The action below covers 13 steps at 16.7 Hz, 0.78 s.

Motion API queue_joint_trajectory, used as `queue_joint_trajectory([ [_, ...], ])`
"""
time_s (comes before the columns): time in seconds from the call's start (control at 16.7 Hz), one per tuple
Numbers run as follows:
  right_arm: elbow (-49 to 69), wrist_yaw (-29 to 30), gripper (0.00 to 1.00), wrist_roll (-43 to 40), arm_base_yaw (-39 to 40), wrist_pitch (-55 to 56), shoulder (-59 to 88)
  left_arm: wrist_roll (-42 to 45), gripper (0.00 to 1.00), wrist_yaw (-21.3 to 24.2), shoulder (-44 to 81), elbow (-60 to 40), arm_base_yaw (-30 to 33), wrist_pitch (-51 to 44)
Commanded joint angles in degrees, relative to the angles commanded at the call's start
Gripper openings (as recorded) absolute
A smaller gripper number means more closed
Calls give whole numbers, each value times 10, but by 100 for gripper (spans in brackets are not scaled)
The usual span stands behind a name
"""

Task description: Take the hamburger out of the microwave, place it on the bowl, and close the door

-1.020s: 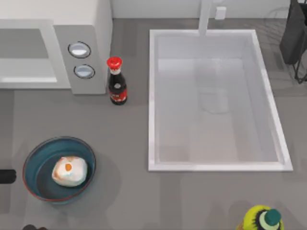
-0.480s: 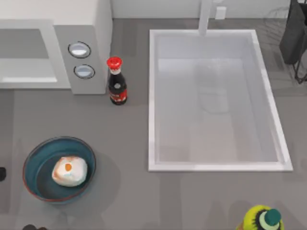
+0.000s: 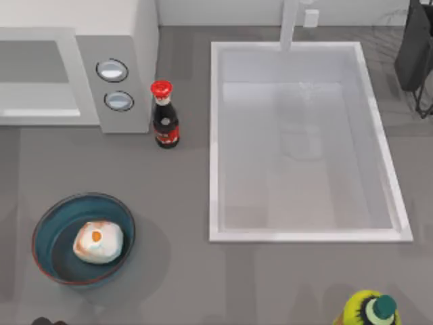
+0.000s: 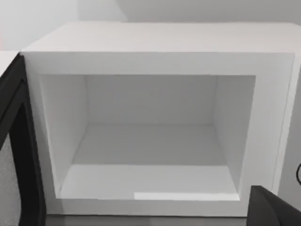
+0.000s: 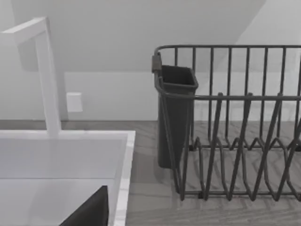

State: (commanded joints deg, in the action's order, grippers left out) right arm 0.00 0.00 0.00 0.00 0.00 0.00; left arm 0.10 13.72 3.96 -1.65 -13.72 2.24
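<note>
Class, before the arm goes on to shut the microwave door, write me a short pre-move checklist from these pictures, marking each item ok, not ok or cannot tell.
1. Hamburger out of the microwave and lying in the bowl: ok.
2. Microwave cavity free of anything that could block the door: ok, in the left wrist view it is bare.
3. Door shut: not ok, it stands open at the cavity's side.
4. Soy-sauce bottle upright beside the dial panel, away from the door: ok.
5. Left gripper's fingers free and ready to push: cannot tell.
6. Door handle located: cannot tell.
</note>
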Motion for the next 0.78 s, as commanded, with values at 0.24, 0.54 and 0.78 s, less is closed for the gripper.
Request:
queue_joint_trajectory([
  [0.24, 0, 0, 100, 0, 0, 0, 0, 0, 0, -52, 6, 17, 52, 24],
  [0.54, 0, 0, 100, 0, 0, 0, 0, 0, 0, -108, 11, 35, 108, 46],
  [0.78, 0, 0, 100, 0, 0, 0, 0, 0, 0, -109, 20, 32, 109, 55],
])
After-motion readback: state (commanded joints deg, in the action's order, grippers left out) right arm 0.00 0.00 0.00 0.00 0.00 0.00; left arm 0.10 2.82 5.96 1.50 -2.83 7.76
